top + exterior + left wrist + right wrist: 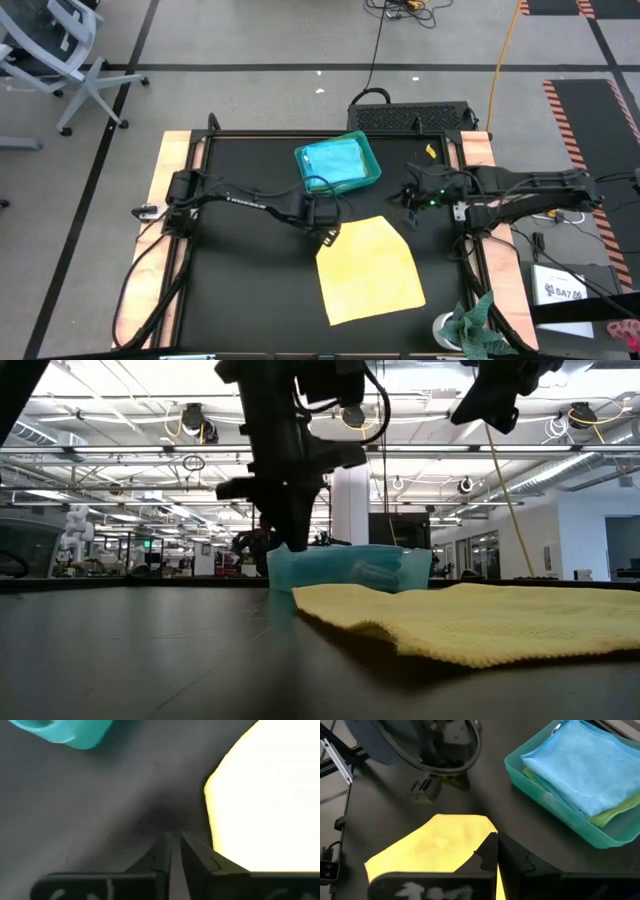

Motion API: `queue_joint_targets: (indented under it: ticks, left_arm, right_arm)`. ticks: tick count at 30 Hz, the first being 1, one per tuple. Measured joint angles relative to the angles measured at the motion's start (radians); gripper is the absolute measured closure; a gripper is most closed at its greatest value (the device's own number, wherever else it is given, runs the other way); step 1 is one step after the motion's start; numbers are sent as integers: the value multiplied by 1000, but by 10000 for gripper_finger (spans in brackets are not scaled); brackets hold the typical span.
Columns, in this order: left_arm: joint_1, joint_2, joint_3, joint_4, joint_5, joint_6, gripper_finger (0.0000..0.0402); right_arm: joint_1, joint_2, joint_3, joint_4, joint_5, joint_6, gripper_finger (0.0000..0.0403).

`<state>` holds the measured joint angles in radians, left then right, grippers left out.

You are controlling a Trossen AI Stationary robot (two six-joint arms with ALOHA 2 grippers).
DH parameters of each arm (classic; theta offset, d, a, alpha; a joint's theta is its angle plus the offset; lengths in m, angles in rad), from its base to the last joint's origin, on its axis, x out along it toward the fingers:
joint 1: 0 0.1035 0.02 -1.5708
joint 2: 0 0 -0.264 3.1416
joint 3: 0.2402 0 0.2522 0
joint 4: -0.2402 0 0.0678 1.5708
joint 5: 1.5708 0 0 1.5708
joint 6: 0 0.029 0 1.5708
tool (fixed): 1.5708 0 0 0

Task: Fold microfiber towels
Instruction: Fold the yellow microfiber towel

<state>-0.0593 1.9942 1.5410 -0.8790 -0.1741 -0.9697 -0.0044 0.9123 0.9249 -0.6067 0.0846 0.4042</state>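
High view shows the yellow towel [370, 270] spread flat on the black table [240, 290], just below the teal tray [365, 182] that holds a folded light blue towel [334, 160]. Reaching across from the table's left edge, the left gripper [326, 237] points down at the yellow towel's upper left corner, fingers only a sliver apart and gripping nothing. The right gripper [409, 217] hovers right of the tray, clamped shut and empty.
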Motion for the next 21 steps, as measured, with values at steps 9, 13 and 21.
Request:
queue_joint_targets:
  ticks: [9,13,21]
  left_arm:
    - [-3,0,-135,346,72,15,315]
    - [-2,0,-169,365,74,2,314]
    - [-2,0,-206,381,134,0,314]
  right_arm:
    - [0,1,0,-5,24,0,403]
    - [0,1,0,-5,24,0,403]
    - [0,1,0,-5,24,0,403]
